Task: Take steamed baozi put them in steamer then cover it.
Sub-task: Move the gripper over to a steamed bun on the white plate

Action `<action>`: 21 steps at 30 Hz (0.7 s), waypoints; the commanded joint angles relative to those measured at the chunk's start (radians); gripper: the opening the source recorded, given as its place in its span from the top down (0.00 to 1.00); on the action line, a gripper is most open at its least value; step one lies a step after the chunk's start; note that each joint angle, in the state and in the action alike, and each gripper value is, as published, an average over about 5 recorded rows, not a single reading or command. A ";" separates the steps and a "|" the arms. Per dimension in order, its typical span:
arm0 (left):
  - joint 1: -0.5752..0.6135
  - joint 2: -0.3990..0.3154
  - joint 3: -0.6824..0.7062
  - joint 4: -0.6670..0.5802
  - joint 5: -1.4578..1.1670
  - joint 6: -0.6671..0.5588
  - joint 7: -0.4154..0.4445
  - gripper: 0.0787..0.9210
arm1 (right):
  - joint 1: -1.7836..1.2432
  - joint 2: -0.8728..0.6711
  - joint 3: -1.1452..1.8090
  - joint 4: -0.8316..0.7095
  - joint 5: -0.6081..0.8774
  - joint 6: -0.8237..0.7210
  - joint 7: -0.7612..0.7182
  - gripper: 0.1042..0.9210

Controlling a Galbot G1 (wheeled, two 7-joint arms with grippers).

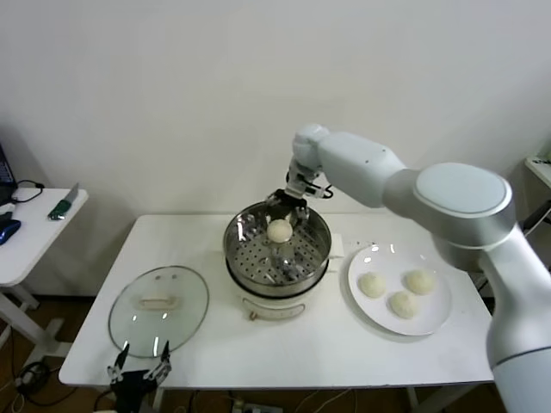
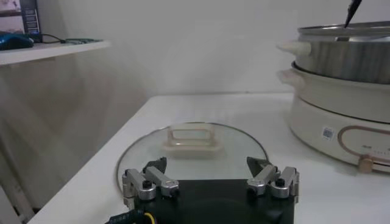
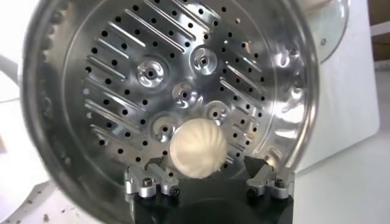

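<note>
One baozi [image 3: 197,148] is lying on the perforated floor of the steamer [image 1: 258,258], toward its far side, and the right gripper [image 1: 289,206] is hanging just above it inside the rim with its fingers [image 3: 148,181] standing apart on either side of the bun, not clamping it; judging by that, the bun is sitting released rather than held. Three more baozi [image 1: 372,285] are waiting on the white plate [image 1: 435,323] on the bench [image 1: 284,353], just to the right of the steamer. The cover [image 1: 158,310] is lying flat on the bench to the left of the steamer, handle up, clear of the pot. The left gripper [image 1: 138,372] is idling at the near edge of the bench just in front of the cover, its fingers [image 2: 149,182] spread wide and touching nothing. As a judgement, the task is sitting at roughly a quarter of the loading: one bun is in, three are still to be carried across from the plate, and the covering step is not yet begun.
</note>
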 commanded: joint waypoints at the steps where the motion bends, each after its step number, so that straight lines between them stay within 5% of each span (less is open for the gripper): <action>1: 0.002 0.001 -0.001 -0.002 0.001 0.001 0.000 0.12 | 0.234 -0.149 -0.198 0.156 0.377 -0.155 -0.104 0.12; 7: -0.001 0.005 -0.003 0.000 0.001 0.001 0.000 0.12 | 0.358 -0.377 -0.338 0.343 0.540 -0.463 -0.134 0.12; 21: -0.030 0.007 -0.002 0.003 0.002 0.004 0.011 0.12 | 0.328 -0.704 -0.427 0.663 0.495 -0.821 0.016 0.12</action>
